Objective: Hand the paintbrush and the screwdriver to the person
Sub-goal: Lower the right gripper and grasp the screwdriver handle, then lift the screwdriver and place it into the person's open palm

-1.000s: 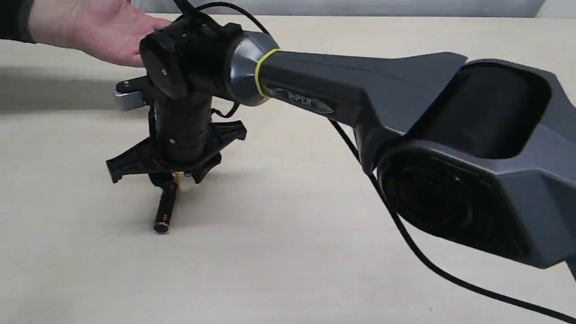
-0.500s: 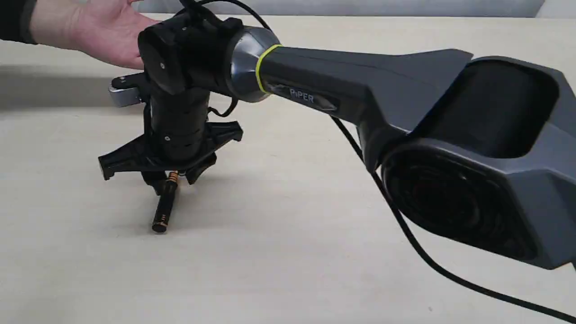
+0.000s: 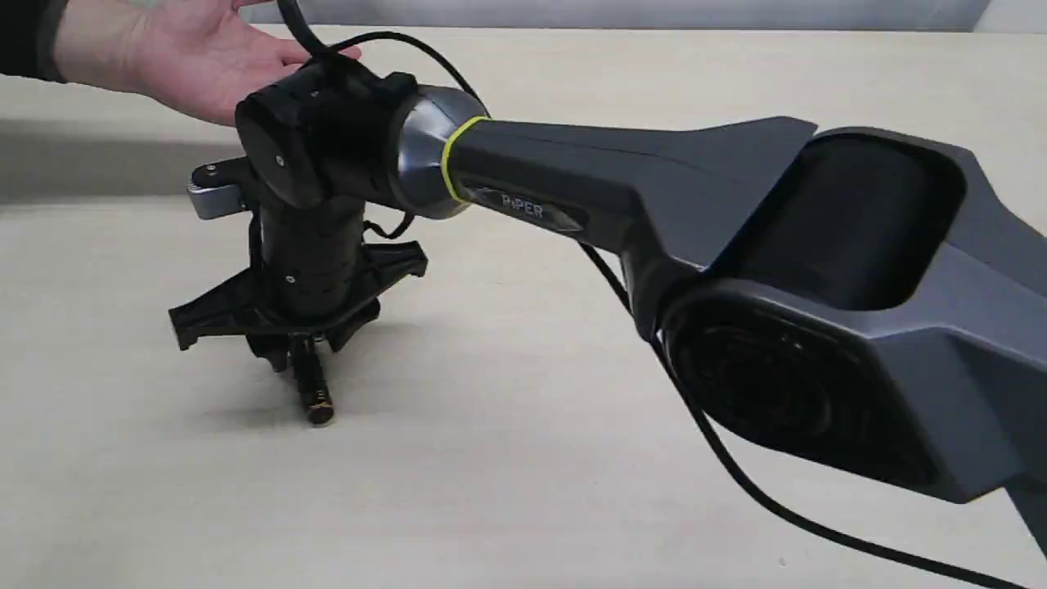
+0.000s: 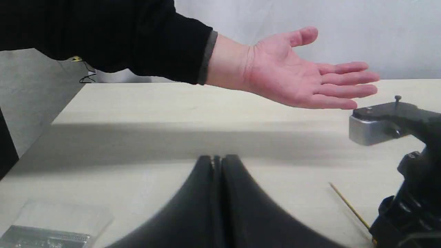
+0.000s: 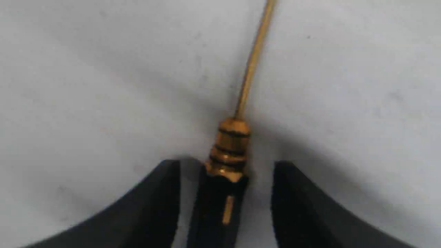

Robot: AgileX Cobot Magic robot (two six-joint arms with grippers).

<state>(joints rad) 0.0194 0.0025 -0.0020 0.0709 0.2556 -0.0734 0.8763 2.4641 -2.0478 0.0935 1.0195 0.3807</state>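
Observation:
The screwdriver (image 3: pixel 313 391) lies on the table under my right gripper (image 3: pixel 296 350), which points straight down. In the right wrist view its black handle (image 5: pixel 217 210) sits between my two fingers (image 5: pixel 158 196) with a gap on each side, so the right gripper (image 5: pixel 227 164) is open around it; the gold shaft (image 5: pixel 253 58) runs away from the jaws. The person holds an empty, palm-up hand (image 3: pixel 188 57) beyond the gripper, and that hand (image 4: pixel 303 79) also shows in the left wrist view. My left gripper (image 4: pixel 217 159) is shut on nothing. The paintbrush is out of view.
The pale wooden table (image 3: pixel 523 466) carries the scene. The right arm's long dark body (image 3: pixel 654 188) crosses the exterior view, trailing a black cable (image 3: pixel 736 483). A clear plastic bag (image 4: pixel 48 227) lies on the table near my left gripper.
My right arm has shifted left and dropped lower over the screwdriver. The handle's near end has swung a little to the right. The person's hand stays held out.

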